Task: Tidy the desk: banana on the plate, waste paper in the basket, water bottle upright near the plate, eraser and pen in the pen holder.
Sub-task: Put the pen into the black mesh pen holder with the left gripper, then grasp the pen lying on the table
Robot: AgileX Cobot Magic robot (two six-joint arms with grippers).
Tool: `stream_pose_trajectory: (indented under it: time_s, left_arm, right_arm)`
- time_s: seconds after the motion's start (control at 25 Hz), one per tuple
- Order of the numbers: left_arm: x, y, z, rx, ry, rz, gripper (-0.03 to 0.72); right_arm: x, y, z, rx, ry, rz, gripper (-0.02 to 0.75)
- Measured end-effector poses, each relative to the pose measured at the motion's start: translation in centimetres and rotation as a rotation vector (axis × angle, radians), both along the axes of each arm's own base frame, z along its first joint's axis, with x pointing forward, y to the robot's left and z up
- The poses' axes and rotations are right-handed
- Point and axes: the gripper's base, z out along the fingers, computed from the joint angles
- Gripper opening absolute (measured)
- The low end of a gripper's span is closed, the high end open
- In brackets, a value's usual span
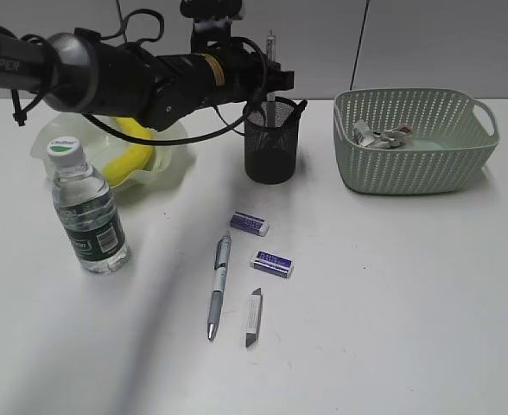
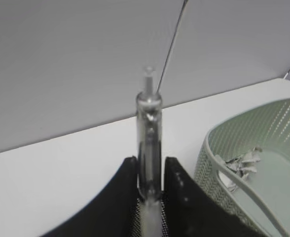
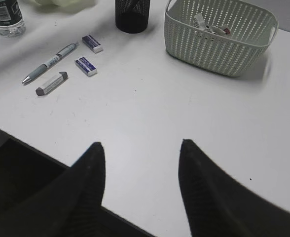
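Now | left jaws grip clear pen (image 2: 149, 148) over pen holder (image 1: 271, 140) | right jaws wide, empty

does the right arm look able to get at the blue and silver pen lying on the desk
Probably yes. The right end effector hangs open and empty over bare white desk, and the blue and silver pen lies in the open, apart from the small erasers; nothing stands between them.

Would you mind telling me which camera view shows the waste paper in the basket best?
The left wrist view: the waste paper lies close, crumpled against the basket wall. The exterior view shows it small behind the rim; the right wrist view shows it far and tiny.
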Motion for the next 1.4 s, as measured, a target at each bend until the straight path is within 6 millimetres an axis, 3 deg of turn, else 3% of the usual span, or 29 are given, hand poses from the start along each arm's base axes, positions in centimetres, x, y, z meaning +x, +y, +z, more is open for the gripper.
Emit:
stream_pose_trajectory:
  time_s: [0.08,0.2,0.32,0.44,0.6,0.8,0.92,1.12,1.4]
  left_arm:
    - [-0.1,-0.1,0.0,0.032,-0.021,-0.024,0.210]
    - [-0.1,-0.2,0.0,0.053,-0.042,-0.046,0.425]
    - [-0.2,-0.1,0.4,0.057,-0.046,-0.045,0.503]
    - [-0.6,0.3,2.8,0.061,-0.060,-0.028,0.495]
    - [-2.2,2.1,9.3,0.090,-0.073,0.038,0.447]
    - [-6.4,6.5,17.1,0.192,0.031,0.196,0.420]
    - [-9.8,9.5,20.4,0.250,0.137,0.294,0.417]
    - [-15.9,13.8,23.7,0.390,0.328,0.347,0.413]
    - [-23.8,18.4,25.3,0.440,0.376,0.301,0.347]
  right_arm:
    - [0.0,0.0,0.0,0.000,0.000,0.000,0.393]
    - [0.0,0.0,0.0,0.000,0.000,0.000,0.393]
    - [0.0,0.0,0.0,0.000,0.000,0.000,0.393]
    - [0.0,0.0,0.0,0.000,0.000,0.000,0.393]
    - [0.0,0.0,0.0,0.000,0.000,0.000,0.393]
    - [0.0,0.0,0.0,0.000,0.000,0.000,0.393]
    - [0.0,0.0,0.0,0.000,0.000,0.000,0.393]
    - [0.0,0.0,0.0,0.000,0.000,0.000,0.391]
    - [0.0,0.0,0.0,0.000,0.000,0.000,0.391]
